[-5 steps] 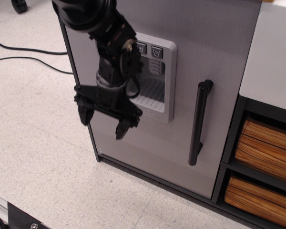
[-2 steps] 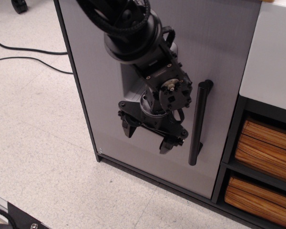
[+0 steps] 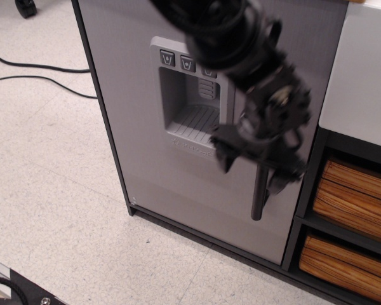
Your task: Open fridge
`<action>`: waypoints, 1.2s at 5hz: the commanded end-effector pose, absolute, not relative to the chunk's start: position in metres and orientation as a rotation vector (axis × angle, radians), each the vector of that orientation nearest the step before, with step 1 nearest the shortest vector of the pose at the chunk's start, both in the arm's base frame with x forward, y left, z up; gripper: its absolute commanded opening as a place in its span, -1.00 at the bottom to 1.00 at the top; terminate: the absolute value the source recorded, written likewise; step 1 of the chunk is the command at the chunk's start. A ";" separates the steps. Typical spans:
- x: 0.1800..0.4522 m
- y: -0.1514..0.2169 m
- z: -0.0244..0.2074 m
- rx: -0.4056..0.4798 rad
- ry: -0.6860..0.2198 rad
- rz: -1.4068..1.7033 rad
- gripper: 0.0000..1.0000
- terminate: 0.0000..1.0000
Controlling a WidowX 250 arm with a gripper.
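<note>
1. Fridge (image 3: 146, 159): centre of scene, door shut.
2. Handle (image 3: 259, 194): right side of the door, vertical.
3. Gripper (image 3: 251, 168): blurred; fingers spread, straddling the handle, nothing gripped.
4. Step: we judge reaching to grasp. Next: close, then pull outward.

The fridge (image 3: 140, 171) is a small dark cabinet standing upright on the floor, its flat grey door shut flush. A recessed dispenser panel (image 3: 189, 105) with buttons along its top sits mid-door. The black vertical bar handle (image 3: 260, 197) shows only at its lower end.
</note>
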State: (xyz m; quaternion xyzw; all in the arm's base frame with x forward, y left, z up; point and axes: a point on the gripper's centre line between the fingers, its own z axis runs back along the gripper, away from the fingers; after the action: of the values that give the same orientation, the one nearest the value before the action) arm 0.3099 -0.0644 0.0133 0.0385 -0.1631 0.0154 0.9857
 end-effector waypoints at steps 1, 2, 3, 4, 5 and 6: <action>0.339 -0.073 0.048 0.025 -0.438 0.013 1.00 -1.00; 0.347 -0.070 0.055 0.017 -0.471 0.008 1.00 -1.00; 0.352 -0.069 0.062 0.026 -0.493 -0.026 1.00 -1.00; 0.357 -0.071 0.062 0.013 -0.501 -0.048 -1.00 -1.00; 0.361 -0.071 0.061 -0.005 -0.507 -0.057 -1.00 -1.00; 0.356 -0.068 0.063 -0.033 -0.514 -0.067 -1.00 -1.00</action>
State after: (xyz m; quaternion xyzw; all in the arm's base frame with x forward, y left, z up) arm 0.3513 -0.0670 0.0417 -0.0124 -0.2251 -0.0298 0.9738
